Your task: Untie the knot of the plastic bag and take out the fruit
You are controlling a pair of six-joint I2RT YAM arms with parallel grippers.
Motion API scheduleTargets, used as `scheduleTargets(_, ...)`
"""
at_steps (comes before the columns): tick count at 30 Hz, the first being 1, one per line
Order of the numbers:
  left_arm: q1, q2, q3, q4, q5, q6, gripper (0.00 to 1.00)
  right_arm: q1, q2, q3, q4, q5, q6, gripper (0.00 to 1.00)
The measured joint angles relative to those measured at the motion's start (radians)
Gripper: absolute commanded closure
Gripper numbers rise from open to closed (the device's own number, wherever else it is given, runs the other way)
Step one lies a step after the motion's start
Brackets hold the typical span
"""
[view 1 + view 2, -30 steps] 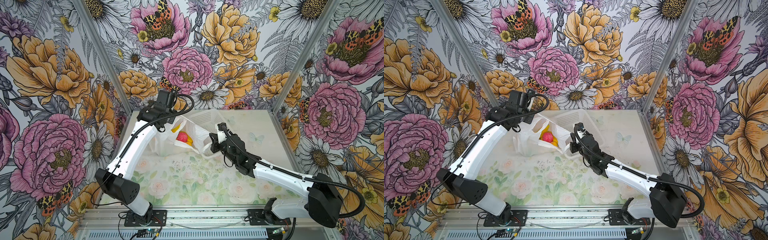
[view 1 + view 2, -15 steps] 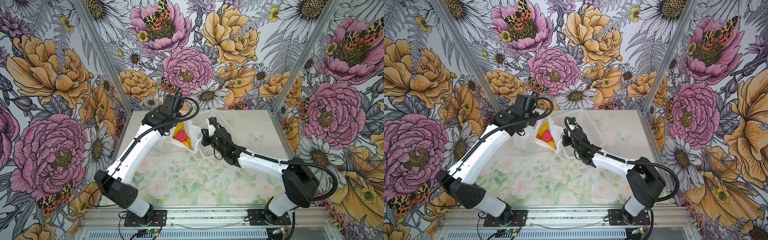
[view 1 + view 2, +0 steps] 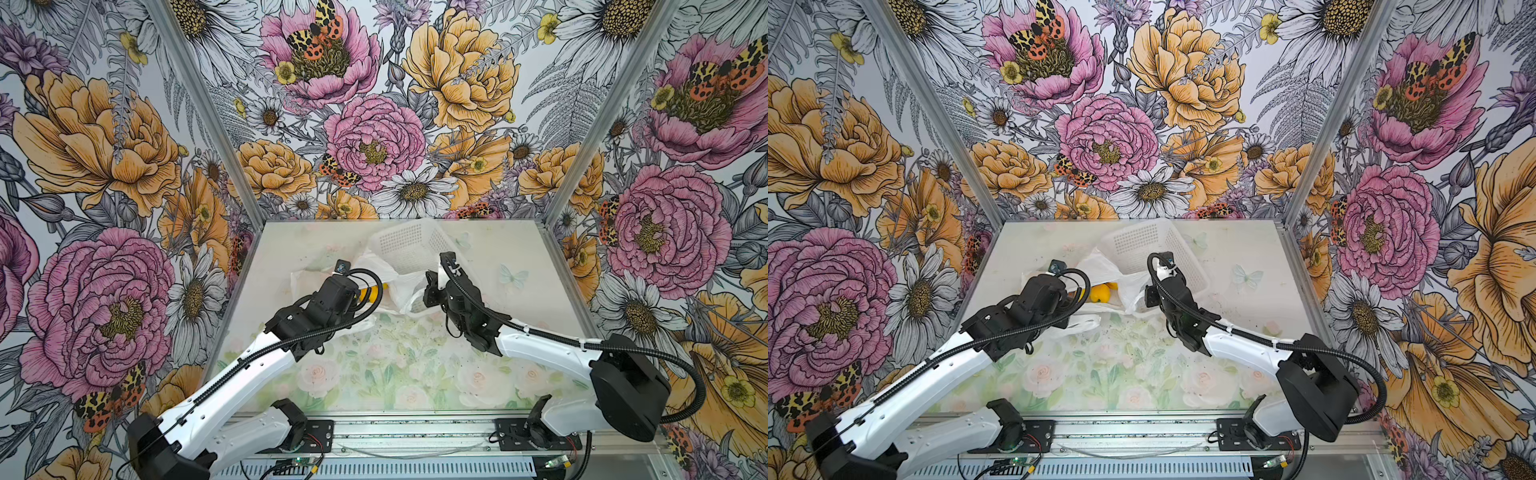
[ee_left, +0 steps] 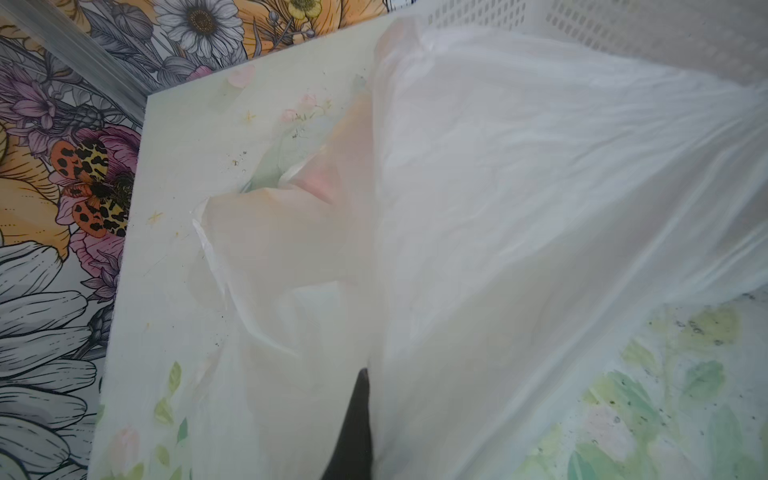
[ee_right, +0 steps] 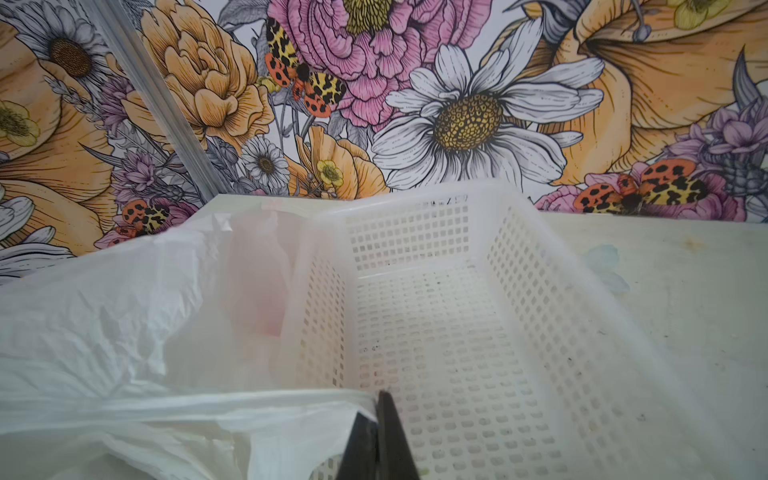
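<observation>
The plastic bag [image 3: 401, 286] is thin, white and translucent; it lies beside the basket with its mouth spread between my grippers. Yellow fruit [image 3: 1100, 293] shows inside the mouth in both top views. In the left wrist view a pink fruit [image 4: 320, 185] glows faintly through the film. My left gripper [image 4: 365, 372] is shut on the bag's film, with one black finger showing. My right gripper [image 5: 380, 395] is shut on the bag's rim strip [image 5: 249, 403], its fingers pressed together. The knot is not in view.
A white lattice basket [image 3: 409, 249] stands tilted at the back, touching the bag, and the right wrist view shows nothing in it [image 5: 457, 332]. Floral walls close the table on three sides. Both arms reach in from the front rail.
My left gripper has come down and toward the front with the bag. The bag's mouth was held higher a second ago and is now held lower above the table. The red fruit no longer shows from above.
</observation>
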Motion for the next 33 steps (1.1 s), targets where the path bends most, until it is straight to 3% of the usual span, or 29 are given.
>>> scheduleTargets(4,0.002,-0.069,-0.030,0.047,-0.001,-0.027,1.00,0.023,-0.087,0.000,-0.040,0.026,-0.047,0.59)
scheduleTargets(8,0.002,-0.055,-0.054,0.078,-0.003,-0.037,1.00,0.103,-0.179,0.000,-0.082,0.020,-0.094,0.51)
scheduleTargets(13,0.067,-0.055,-0.055,0.100,0.056,-0.083,1.00,0.245,-0.218,0.015,-0.097,-0.024,-0.133,0.61)
scheduleTargets(19,0.135,-0.068,-0.035,0.117,0.149,-0.147,1.00,0.375,-0.028,0.109,-0.069,-0.079,-0.153,0.70)
scheduleTargets(27,0.200,-0.031,-0.014,0.154,0.274,-0.217,1.00,0.350,0.358,0.306,-0.083,-0.092,-0.100,0.77)
scheduleTargets(33,0.209,-0.016,-0.007,0.174,0.293,-0.216,1.00,0.231,0.483,0.393,-0.099,-0.110,-0.027,0.78)
